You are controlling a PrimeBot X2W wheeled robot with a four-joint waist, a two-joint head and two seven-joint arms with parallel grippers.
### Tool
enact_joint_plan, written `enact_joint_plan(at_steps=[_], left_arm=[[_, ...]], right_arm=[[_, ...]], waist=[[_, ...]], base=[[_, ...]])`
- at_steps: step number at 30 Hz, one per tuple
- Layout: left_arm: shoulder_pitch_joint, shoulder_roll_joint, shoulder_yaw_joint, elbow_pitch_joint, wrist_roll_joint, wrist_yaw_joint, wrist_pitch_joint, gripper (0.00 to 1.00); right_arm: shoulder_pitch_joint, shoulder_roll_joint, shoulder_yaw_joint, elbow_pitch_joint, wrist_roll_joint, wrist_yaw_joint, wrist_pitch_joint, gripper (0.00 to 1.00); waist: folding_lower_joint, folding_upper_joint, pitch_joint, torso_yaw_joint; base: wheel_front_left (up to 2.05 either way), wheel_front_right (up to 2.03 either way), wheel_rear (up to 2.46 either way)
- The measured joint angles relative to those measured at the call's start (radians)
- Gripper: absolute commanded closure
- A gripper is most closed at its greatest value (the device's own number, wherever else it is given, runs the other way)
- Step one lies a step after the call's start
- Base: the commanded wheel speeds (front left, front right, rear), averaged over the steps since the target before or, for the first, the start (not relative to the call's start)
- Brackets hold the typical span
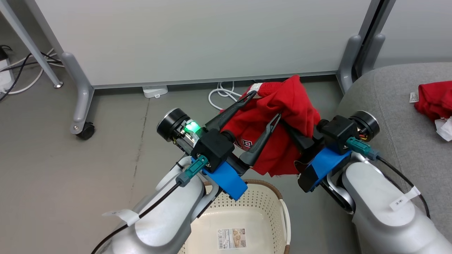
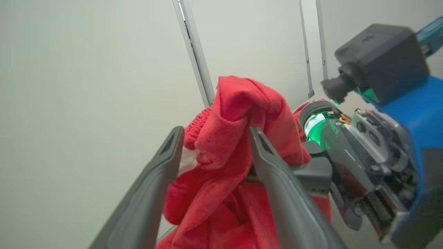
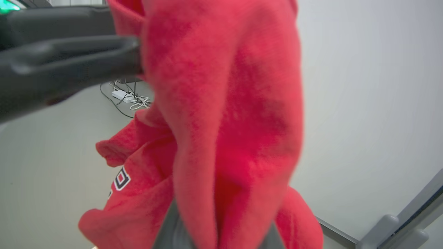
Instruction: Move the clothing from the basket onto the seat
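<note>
- The basket [image 1: 261,201] stands nearest, at 6 o'clock in the head view, cream with a brown rim and a paper label [image 1: 231,238] on its bottom.
- Past its far rim, toward 12 o'clock, the clothing [image 1: 282,102] hangs in the air: bright red soft fabric, crumpled, with white lettering on a lower fold.
- The left gripper [image 1: 265,105] has its fingers wide apart, with a fold of cloth between them.
- The right gripper [image 1: 296,137] is clamped on the clothing from 3 o'clock.
- Farther, at 3 o'clock, a second garment [image 1: 434,98], red with a white tag, lies on the grey seat [image 1: 388,106].

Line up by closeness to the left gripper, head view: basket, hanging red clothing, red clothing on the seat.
1. Hanging red clothing, between the left gripper's fingers.
2. Basket, underneath.
3. Red clothing on the seat, far right.
</note>
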Motion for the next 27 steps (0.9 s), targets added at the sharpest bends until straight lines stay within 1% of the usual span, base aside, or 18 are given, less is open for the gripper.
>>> enact_joint_plan(at_steps=[5,11,17,27], left_arm=[[0.004,0.007,0.005,0.002,0.002,0.000,-0.001,0.00],[0.005,0.012,0.005,0.003,0.007,0.000,-0.001,0.00],[0.004,0.018,-0.011,0.005,0.008,0.000,-0.001,0.00],[-0.007,0.030,-0.049,0.013,0.001,0.000,-0.001,0.00]], right_arm=[[0.029,0.001,-0.054,-0.009,-0.015,0.000,0.000,1.00],[0.060,0.004,-0.127,-0.027,-0.032,0.000,0.000,1.00],[0.099,0.013,-0.215,-0.049,-0.046,0.000,0.000,1.00],[0.186,0.050,-0.366,-0.099,-0.082,0.000,0.000,1.00]], waist=[[0.0000,0.0000,0.018,-0.017],[0.0000,0.0000,0.043,-0.064],[0.0001,0.0000,0.071,-0.132],[0.0001,0.0000,0.117,-0.272]], base=[[0.00,0.00,0.00],[0.00,0.00,0.00],[0.00,0.00,0.00],[0.00,0.00,0.00]])
